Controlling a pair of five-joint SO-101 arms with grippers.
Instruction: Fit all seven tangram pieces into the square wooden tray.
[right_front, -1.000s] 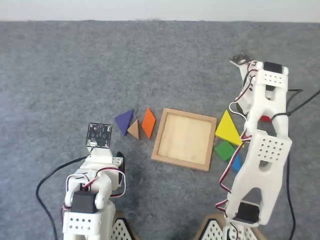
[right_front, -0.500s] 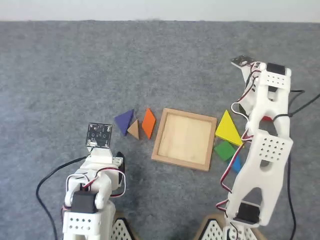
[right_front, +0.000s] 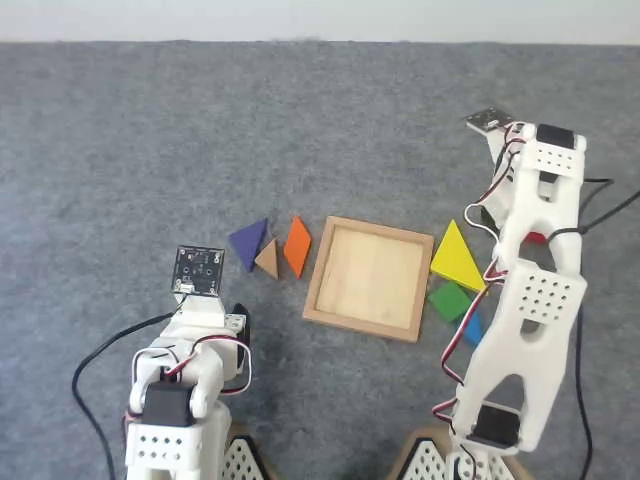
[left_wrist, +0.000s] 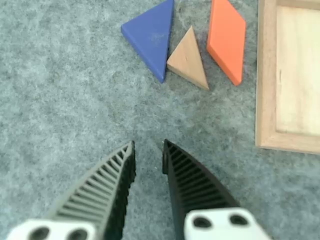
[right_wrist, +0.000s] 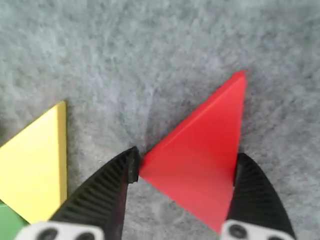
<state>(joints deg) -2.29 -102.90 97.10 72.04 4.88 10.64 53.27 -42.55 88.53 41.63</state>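
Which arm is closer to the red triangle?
Right. Its jaws flank the red triangle; the left arm's jaws hang over bare carpet across the wooden tray, by the blue triangle.

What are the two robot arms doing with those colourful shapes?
They are working on a tangram puzzle. The right gripper has its jaws on either side of the red triangle, which lies flat on the grey mat. The left gripper hovers over bare mat near the blue triangle, tan triangle and orange piece. The wooden tray holds no pieces yet.
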